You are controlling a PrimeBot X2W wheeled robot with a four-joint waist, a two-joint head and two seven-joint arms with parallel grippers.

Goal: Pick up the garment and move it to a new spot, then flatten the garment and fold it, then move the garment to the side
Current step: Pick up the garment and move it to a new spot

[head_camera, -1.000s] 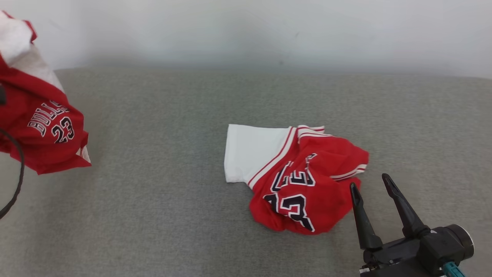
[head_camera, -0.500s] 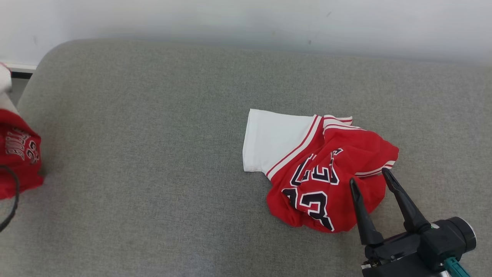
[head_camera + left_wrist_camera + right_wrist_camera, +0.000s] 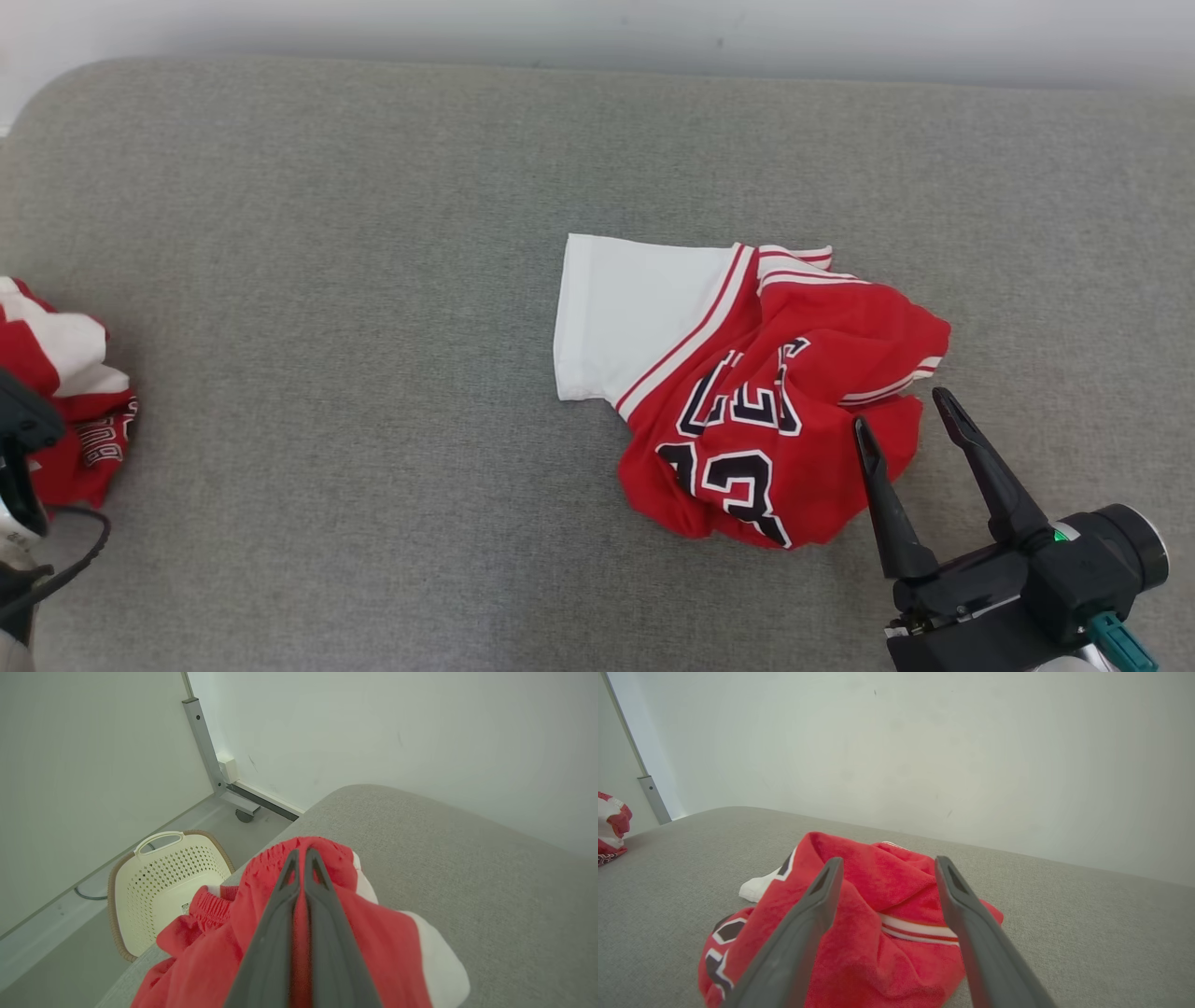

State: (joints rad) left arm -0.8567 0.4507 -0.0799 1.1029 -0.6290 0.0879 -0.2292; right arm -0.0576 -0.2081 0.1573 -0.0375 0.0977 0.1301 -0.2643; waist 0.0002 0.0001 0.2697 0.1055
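Nearest the robot, the right hand (image 3: 898, 411) sits at the lower right of the head view, its two dark fingers spread wide with nothing between them. Their tips overlap the near right edge of a crumpled red jersey (image 3: 775, 373); whether they touch the cloth is not clear. In the right wrist view the same hand (image 3: 888, 861) points across the jersey (image 3: 878, 891), which bulges up between the fingers.

At the lower left, the left hand (image 3: 302, 851) is pressed together, pinching a bunched red-and-white garment (image 3: 373, 933) that shows a gathered elastic band. In the head view this garment (image 3: 79, 448) sits at the left edge of the grey fabric-covered worktop (image 3: 327, 327), well apart from the jersey. I cannot tell whether it rests on the surface or hangs just above it.

Further out, the jersey lies right of centre, with a flat white panel on its left side, red and white stripes, and dark white-edged numerals on the rumpled red part.

Beyond the worktop's rounded corner, a cream perforated laundry basket (image 3: 163, 882) stands on the floor (image 3: 46, 952), a metal post (image 3: 203, 742) on a castor behind it. A pale wall (image 3: 560, 23) closes the far side.
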